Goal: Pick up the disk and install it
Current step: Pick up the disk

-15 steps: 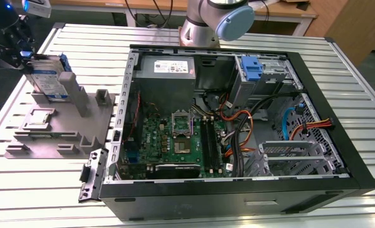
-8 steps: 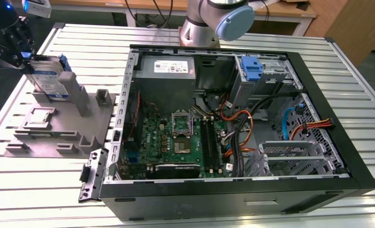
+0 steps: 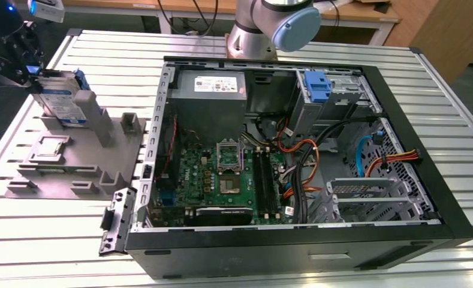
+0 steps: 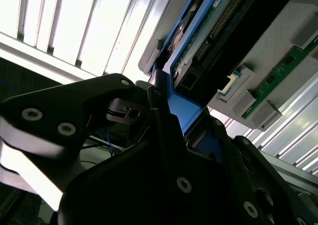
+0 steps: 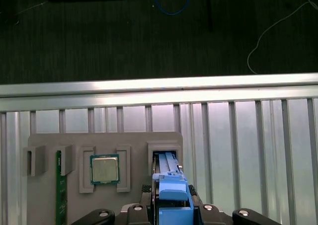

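The disk [image 3: 60,96] stands on edge in a slot of the grey holder [image 3: 76,162] (exterior view's left, beside the open PC case [image 3: 428,198]). Gripper [image 3: 27,71] sits at its top edge w/ fingers [image 4: 99,103] pinching the blue carrier. Slatted surface [image 3: 220,45] underneath.

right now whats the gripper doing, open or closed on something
gripper: closed on the disk, clamping its blue carrier; the disk stands upright in the grey fixture.

The tool [image 4: 158,93] clamps the blue-framed disk [image 4: 208,36], which sits in a grey holder [image 4: 271,61].
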Robot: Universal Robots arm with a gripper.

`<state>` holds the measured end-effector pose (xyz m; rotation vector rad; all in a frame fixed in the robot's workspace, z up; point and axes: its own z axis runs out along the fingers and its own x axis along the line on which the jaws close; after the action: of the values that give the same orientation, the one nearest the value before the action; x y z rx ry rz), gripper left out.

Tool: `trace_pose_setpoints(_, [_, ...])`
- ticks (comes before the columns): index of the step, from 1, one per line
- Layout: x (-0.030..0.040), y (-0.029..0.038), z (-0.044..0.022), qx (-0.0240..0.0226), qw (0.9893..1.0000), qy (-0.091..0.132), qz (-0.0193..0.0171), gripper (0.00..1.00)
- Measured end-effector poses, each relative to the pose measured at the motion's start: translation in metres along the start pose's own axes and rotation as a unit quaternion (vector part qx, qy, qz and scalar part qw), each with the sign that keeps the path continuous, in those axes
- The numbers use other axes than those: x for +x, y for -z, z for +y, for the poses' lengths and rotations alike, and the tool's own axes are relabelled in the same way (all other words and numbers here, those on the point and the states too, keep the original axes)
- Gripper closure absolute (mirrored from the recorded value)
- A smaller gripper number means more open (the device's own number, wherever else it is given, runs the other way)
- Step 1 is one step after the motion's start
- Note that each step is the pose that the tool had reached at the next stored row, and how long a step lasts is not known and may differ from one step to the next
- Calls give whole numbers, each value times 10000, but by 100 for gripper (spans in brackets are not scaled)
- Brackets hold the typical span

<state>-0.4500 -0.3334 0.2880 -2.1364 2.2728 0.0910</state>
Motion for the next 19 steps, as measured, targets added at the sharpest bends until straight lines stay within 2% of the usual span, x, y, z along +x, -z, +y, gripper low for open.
trace_pose_setpoints(9, [0, 0, 0, 0, 10000, 2, 1, 63])
trace_pose_setpoints(12, [0, -1, 0, -3, 10000, 78, 2, 63])
trace_pose_setpoints(19, [0, 0, 0, -6, 9999, 102, 3, 63])
